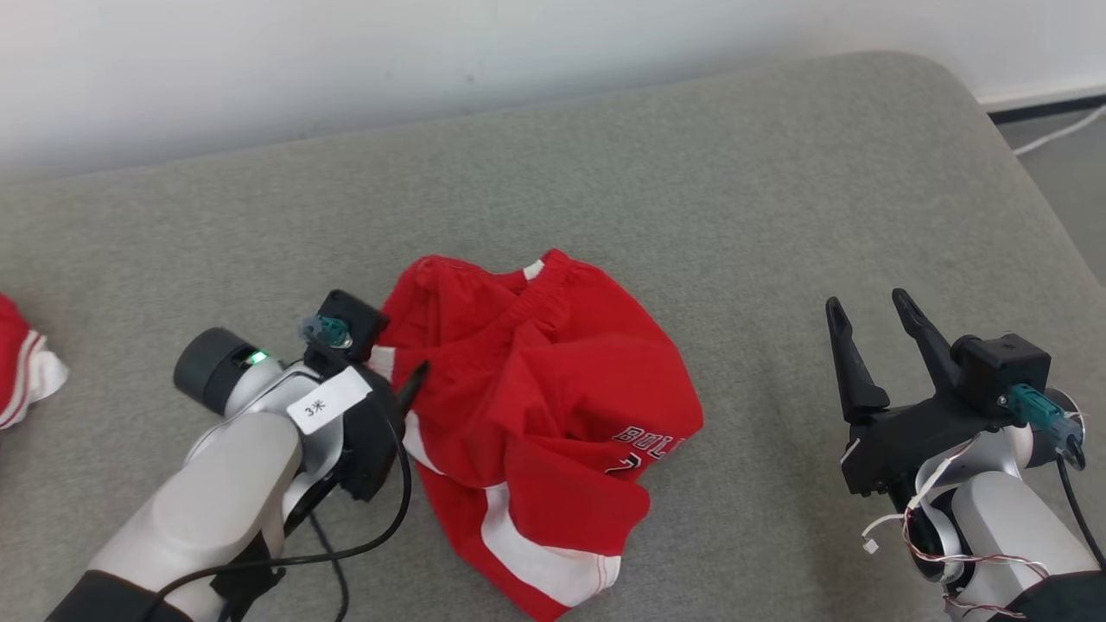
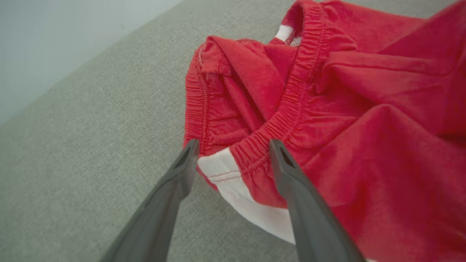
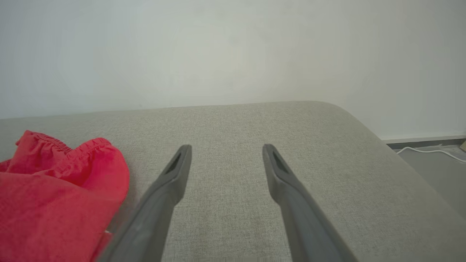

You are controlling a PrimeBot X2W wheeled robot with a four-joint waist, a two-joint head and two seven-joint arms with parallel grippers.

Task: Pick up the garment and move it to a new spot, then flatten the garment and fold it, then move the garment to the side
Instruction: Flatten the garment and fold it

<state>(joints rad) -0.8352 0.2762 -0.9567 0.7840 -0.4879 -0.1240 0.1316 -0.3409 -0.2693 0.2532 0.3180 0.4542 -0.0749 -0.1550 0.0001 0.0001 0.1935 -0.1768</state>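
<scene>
My left hand [image 2: 233,154] is spread at the waistband of the crumpled red fabric shorts with white side stripes [image 1: 536,389], and it has no grip on them.
The shorts lie bunched near the middle of the grey woven-fabric padded surface [image 1: 734,190]. My left hand's two dark fingers [image 2: 305,203] stand wide on either side of the white-striped waistband corner. My right hand [image 1: 868,302] is wide too, holding nothing, over bare grey fabric well apart from the shorts. Another red-and-white cloth [image 1: 22,363] sits at the left edge.

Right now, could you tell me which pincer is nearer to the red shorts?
Left. The left pincer is open around the waistband of the red shorts; the right pincer stands apart over the cushion.
</scene>
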